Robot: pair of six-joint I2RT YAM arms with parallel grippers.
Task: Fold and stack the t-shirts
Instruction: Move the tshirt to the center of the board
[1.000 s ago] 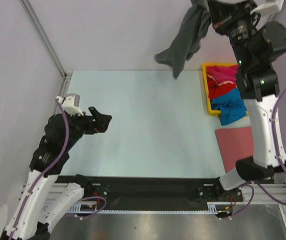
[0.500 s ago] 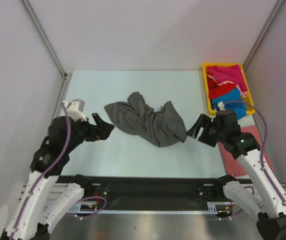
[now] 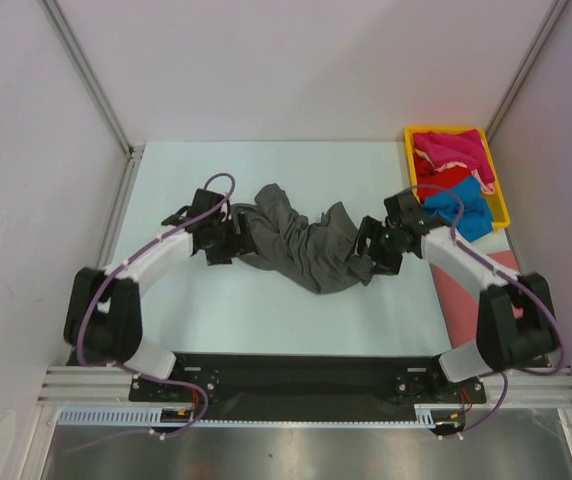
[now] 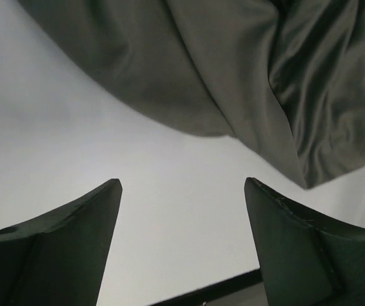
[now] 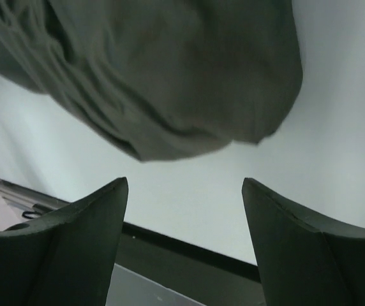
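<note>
Both arms now reach in, unlike a sec ago: L gripper point(image 3: 224, 240) & R gripper point(image 3: 366, 255) gape wide, empty, just beside grey t-shirt point(image 3: 296, 245), crumpled on pale table point(image 3: 266, 180) left of yellow tray point(image 3: 411, 180).

Grey tee point(image 3: 296, 245) dropped from R gripper point(image 3: 368, 252), now heaped on table point(image 3: 266, 180). L gripper point(image 3: 228, 238) moved down to its left edge.

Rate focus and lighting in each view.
Top external: sharp, table evenly lit, no harsh shadows. Left wrist: grey shirt folds clear, near fingers dark and soft-edged. Right wrist: likewise, faint shadow under the shirt's edge.
</note>
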